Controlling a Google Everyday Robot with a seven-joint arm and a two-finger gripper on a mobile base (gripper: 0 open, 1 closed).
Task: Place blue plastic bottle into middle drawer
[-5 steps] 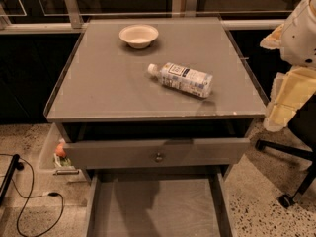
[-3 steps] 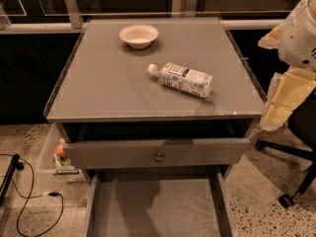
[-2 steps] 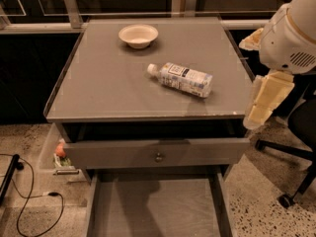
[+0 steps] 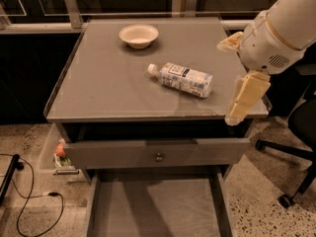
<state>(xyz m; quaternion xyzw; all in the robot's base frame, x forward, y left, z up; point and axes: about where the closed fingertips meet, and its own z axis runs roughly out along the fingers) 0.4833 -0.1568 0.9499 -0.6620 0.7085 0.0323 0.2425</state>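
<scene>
Now the bottle (image 4: 181,79) lies on its side on the tabletop (image 4: 98,83), a little right of centre. Its white cap points toward the far left corner and its base toward the right edge. We see its white-and-blue label facing up.

Our gripper (image 4: 243,83) hangs over the right edge, near the near right corner. It is beside the bottle's base but apart from it and grasps nothing. It is released. Our arm (image 4: 291,19) comes in from the upper right, above the far right corner.

A white bowl (image 4: 138,35) stands upright near the far edge, left of the middle and well apart from the bottle.

Below the near edge, the top drawer (image 4: 123,154) is pulled out a little, and its grey front carries a small round knob (image 4: 159,157). Beneath it the middle drawer (image 4: 153,206) is pulled out farther, showing a flat grey floor between thin side walls.

On the speckled floor, a black cable (image 4: 29,201) trails at the left. A dark chair (image 4: 296,142) stands beyond the right edge.
</scene>
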